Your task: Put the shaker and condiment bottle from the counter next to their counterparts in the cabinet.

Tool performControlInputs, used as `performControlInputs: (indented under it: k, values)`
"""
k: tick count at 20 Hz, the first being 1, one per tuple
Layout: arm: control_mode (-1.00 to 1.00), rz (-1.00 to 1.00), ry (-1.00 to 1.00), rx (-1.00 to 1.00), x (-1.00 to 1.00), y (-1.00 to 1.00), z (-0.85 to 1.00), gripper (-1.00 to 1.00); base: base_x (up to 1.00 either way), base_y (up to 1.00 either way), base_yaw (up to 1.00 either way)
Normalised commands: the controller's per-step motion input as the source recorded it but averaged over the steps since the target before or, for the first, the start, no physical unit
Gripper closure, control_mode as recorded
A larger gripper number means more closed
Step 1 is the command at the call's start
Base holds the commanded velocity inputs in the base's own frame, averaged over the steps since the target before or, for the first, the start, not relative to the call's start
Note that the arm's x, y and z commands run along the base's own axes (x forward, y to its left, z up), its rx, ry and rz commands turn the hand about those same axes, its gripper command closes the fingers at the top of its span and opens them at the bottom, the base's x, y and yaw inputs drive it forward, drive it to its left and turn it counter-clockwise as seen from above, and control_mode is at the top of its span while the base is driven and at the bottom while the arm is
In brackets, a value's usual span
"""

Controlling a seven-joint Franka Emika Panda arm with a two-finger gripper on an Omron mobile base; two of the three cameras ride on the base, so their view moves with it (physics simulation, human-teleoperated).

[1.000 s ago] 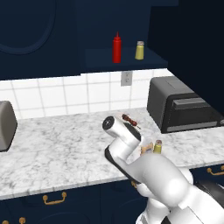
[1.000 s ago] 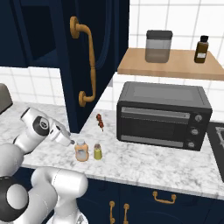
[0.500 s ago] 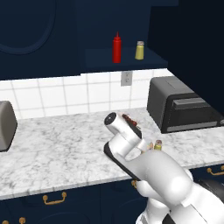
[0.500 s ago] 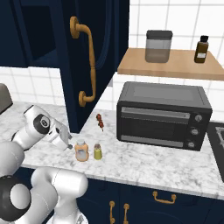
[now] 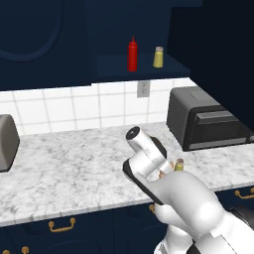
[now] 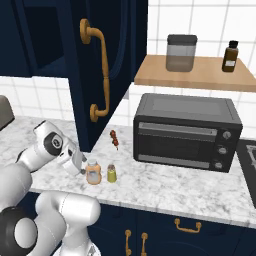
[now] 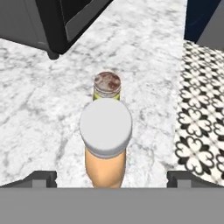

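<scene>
- Hand view looks down on the bottle, upright on the counter, centred between the spread fingertips, so the gripper is lined up to close on it
- shaker stands just behind it
- red squeeze bottle and yellow shaker wait on the cabinet shelf, marking where both should go

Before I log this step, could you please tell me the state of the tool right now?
Tool: open, holding nothing; the condiment bottle stands between its spread fingertips, not gripped.
</scene>
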Motion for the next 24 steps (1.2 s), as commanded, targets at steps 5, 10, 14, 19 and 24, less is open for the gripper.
performControlInputs:
  k: [5,10,14,19,24]
  values:
    - [-1.0,-0.01,-0.03,0.0,0.0,0.0,-0.17,-1.0,0.0,0.0,0.0]
    - [-1.0,-0.02,-0.01,0.0,0.1,0.01,-0.21,-1.0,0.0,0.0,0.0]
    - [-1.0,-0.04,0.0,0.0,0.14,0.0,-0.02,-1.0,0.0,0.0,0.0]
    - [-1.0,-0.03,-0.01,0.01,0.08,0.0,-0.08,-1.0,0.0,0.0,0.0]
    - [-1.0,-0.04,0.0,0.03,0.33,-0.03,-0.03,-1.0,0.0,0.0,0.0]
